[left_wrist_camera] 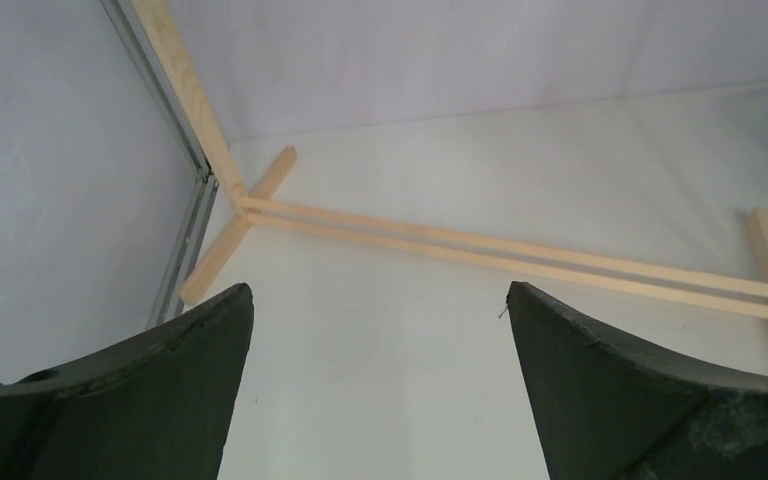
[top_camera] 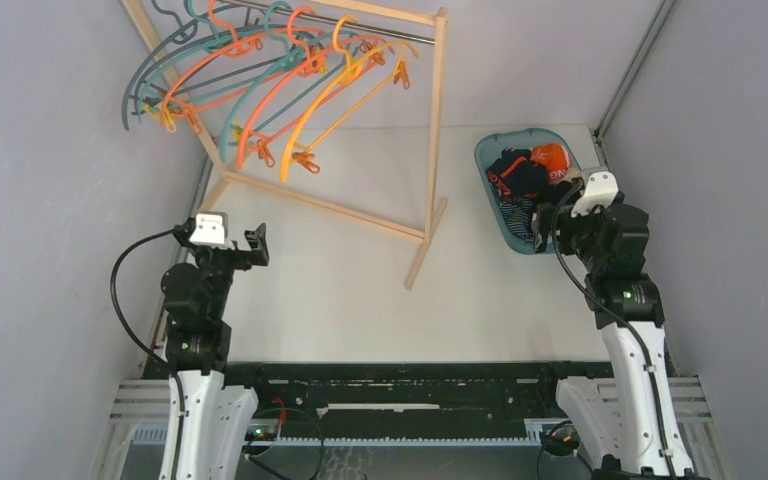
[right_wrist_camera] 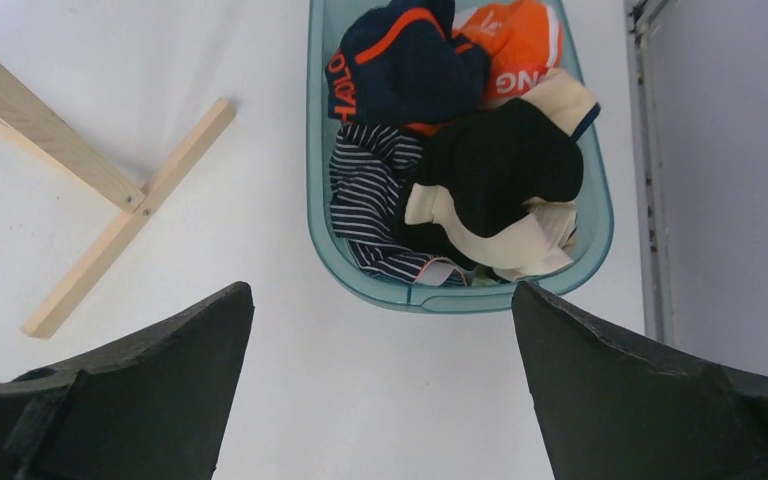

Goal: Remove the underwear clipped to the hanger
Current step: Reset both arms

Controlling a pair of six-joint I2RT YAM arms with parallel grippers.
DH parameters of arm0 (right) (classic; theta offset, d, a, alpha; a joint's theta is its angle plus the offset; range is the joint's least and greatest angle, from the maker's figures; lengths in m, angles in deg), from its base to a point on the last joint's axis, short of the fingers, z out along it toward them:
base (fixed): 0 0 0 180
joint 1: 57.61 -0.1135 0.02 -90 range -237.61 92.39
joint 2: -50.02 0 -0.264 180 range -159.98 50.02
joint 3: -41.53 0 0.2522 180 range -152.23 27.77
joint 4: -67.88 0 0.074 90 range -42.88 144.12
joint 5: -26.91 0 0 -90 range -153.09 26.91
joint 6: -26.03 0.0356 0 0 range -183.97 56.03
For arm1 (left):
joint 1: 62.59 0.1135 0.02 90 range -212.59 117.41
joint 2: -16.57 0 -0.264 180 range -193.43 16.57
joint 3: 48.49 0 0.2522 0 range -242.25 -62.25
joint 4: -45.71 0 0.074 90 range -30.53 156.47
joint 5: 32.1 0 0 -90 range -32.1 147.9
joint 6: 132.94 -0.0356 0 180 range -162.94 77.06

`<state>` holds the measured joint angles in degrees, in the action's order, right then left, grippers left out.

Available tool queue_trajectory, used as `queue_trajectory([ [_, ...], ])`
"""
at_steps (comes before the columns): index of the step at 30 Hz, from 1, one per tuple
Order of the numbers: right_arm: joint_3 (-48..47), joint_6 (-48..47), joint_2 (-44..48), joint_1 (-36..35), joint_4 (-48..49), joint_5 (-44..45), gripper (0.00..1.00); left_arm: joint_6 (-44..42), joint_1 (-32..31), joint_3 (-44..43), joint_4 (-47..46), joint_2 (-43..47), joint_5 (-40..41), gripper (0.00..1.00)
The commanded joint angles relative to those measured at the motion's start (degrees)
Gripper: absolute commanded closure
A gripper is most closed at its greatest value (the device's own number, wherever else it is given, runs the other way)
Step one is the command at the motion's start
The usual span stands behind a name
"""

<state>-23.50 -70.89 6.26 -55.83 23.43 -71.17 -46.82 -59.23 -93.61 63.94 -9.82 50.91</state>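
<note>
Several pieces of underwear lie piled in a teal basket: navy with orange trim, orange, navy striped, black with beige. In the top view the underwear fills the same basket at the right. Teal, orange and yellow clip hangers hang bare on the wooden rack. My right gripper hovers open just short of the basket's near rim, nothing between its fingers. My left gripper is open over bare table, facing the rack's base rails.
The rack's wooden feet and lower rail stretch across the middle of the white table. Grey walls close in on both sides, with a metal corner strip right of the basket. The arm bases stand at the near edge.
</note>
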Motion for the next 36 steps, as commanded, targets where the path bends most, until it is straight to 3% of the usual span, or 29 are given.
queue_trajectory([
  [1, 1.2, -0.2, 4.5, 0.9, 4.3, -1.4, 0.0, 1.2, 0.5, 0.6, -5.2, 2.2, -1.1, 0.0],
  [13, 2.2, -1.7, 9.6, 2.5, 4.7, -3.6, 0.0, -0.9, 0.6, 0.9, -4.0, 11.0, -0.6, 0.0],
  [24, 7.3, -0.8, 22.5, 4.5, 6.4, -4.5, 0.0, -1.8, 0.6, -2.5, 0.7, 13.0, -1.4, 0.0],
  [36, 7.2, -0.1, 24.9, 5.4, 6.6, -5.3, 0.0, -2.3, 0.6, -3.2, 2.0, 13.8, -1.6, 0.0],
])
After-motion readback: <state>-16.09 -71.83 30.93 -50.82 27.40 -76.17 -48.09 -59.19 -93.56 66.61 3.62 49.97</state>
